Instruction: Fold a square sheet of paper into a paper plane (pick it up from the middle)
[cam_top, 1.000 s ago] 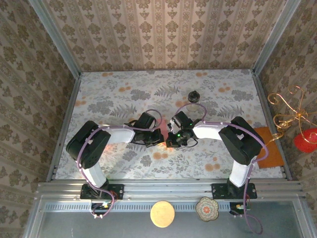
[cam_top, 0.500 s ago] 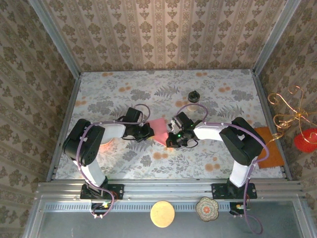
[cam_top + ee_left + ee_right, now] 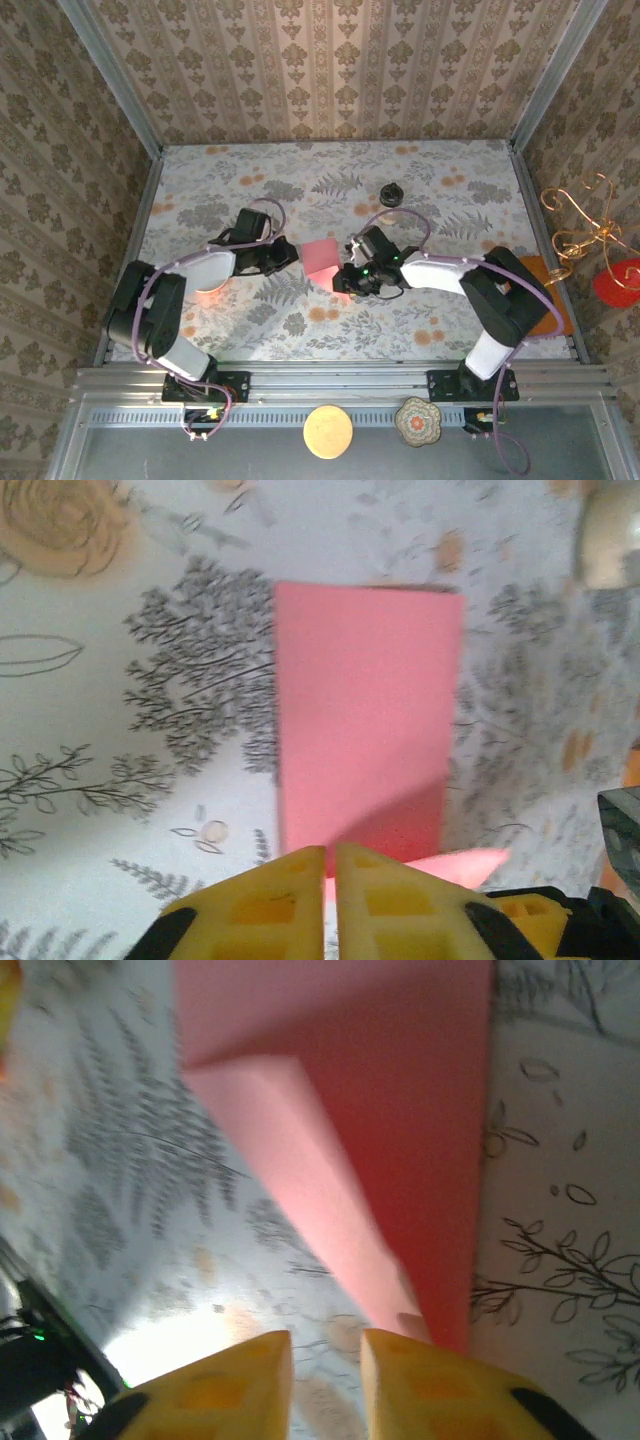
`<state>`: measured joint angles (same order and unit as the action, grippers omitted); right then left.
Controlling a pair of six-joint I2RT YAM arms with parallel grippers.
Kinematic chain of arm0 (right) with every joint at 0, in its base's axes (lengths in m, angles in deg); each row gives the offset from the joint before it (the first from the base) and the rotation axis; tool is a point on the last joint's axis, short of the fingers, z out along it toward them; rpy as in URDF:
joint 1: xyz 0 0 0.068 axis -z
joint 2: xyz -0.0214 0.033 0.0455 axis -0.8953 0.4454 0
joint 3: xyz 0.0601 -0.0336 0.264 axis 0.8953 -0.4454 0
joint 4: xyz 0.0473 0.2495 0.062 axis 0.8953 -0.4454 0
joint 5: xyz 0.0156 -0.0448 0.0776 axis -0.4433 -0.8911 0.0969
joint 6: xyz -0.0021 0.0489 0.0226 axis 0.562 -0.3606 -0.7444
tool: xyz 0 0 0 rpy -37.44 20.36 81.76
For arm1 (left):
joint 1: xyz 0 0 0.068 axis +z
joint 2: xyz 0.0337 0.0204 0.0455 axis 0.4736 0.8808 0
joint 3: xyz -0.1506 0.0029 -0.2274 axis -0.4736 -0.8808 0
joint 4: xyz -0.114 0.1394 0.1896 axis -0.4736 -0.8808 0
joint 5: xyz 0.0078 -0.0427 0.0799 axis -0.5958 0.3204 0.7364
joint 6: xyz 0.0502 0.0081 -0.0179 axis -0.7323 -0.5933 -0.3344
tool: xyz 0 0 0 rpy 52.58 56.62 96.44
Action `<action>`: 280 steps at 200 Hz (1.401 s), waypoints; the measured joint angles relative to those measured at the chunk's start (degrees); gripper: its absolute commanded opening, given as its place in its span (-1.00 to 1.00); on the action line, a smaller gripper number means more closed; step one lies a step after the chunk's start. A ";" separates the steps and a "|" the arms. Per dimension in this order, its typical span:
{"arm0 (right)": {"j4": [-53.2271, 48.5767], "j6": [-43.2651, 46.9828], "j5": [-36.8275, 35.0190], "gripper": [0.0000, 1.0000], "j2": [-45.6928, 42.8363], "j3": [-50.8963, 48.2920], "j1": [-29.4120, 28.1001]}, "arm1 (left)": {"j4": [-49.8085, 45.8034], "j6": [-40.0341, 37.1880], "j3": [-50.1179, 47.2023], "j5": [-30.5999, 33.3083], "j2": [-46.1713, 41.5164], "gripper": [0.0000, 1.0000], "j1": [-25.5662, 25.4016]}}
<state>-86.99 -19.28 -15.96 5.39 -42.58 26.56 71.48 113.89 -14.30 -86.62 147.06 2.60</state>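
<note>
Floral tabletop point(image 3: 200, 190) carries the half-folded pink square sheet of paper point(image 3: 320, 258) at its middle, where I see my left gripper point(image 3: 330, 848) nearly closed at its edge, grip unclear, and my right gripper point(image 3: 325, 1335) narrowly open beside its raised fold.

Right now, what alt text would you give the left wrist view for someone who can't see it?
A salmon-pink sheet of paper, folded into a rectangle, lies flat on the floral table cover, a flap poking out at its lower right corner. The left pincer sits at the paper's near edge, yellow fingertips almost touching.
</note>
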 measured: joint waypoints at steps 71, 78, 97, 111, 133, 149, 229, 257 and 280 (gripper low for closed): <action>6.03 -1.44 -2.80 -0.31 -0.55 -0.02 0.11 | 5.53 9.07 -6.32 0.55 -2.78 -0.35 -5.40; 6.25 -1.53 -2.86 -0.31 0.39 -0.02 0.11 | 6.23 9.94 -6.60 0.52 -2.27 -0.33 -5.95; 6.29 -1.60 -3.13 -0.32 2.16 0.00 0.11 | 8.02 12.00 -7.02 0.55 -1.44 -0.31 -7.19; 6.32 -1.60 -3.43 -0.33 3.02 0.00 0.20 | 9.22 13.25 -7.28 0.55 -1.01 -0.26 -7.87; 6.32 -1.60 -4.09 -0.33 4.42 0.02 0.44 | 11.06 15.17 -7.50 0.59 0.22 -0.17 -8.41; 6.32 -1.62 -4.26 -0.33 5.03 0.02 0.57 | 12.44 16.39 -7.74 0.59 1.38 -0.13 -8.44; 7.19 -1.90 -4.28 -0.35 5.57 0.02 1.38 | 14.60 19.50 -7.82 0.79 2.82 -0.11 -8.48; 7.23 -2.05 -4.28 -0.36 5.68 0.02 1.40 | 15.28 20.17 -7.82 0.76 3.43 -0.11 -8.48; 7.34 -2.10 -4.26 -0.37 5.90 0.02 1.40 | 16.20 20.83 -7.82 0.76 4.48 -0.11 -8.48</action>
<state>-79.65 -21.38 -20.22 11.30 -42.55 27.95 87.68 134.72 -22.13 -85.85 151.54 -5.88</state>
